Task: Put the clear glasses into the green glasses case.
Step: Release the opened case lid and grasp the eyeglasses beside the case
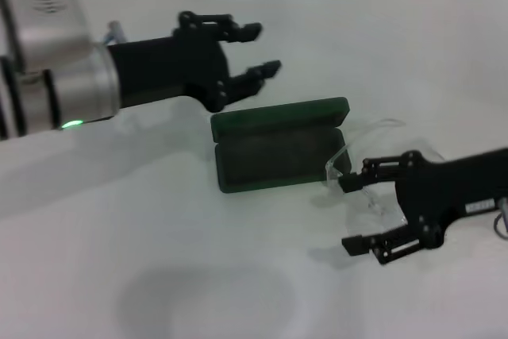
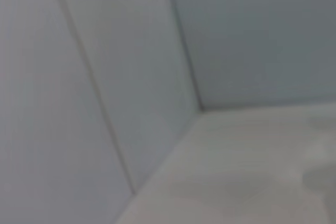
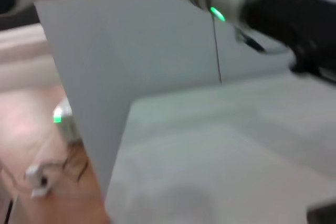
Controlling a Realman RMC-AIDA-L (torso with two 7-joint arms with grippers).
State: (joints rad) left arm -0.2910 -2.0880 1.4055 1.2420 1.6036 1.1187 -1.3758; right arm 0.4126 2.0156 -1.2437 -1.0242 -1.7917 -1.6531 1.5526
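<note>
The right claw (image 1: pixel 347 213) covers part of the clear glasses (image 1: pixel 373 166), whose outline is faint against the table (image 1: pixel 159 236).

dark green glasses case (image 1: pixel 279 146) — darker lining, colourless clear glasses (image 1: pixel 361 166), white table (image 1: pixel 159 260)

head view overhead, wrist views facing walls

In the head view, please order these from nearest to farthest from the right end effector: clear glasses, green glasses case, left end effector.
1. clear glasses, beside the right end effector.
2. green glasses case, open, mid-table.
3. left end effector, behind the case.
</note>
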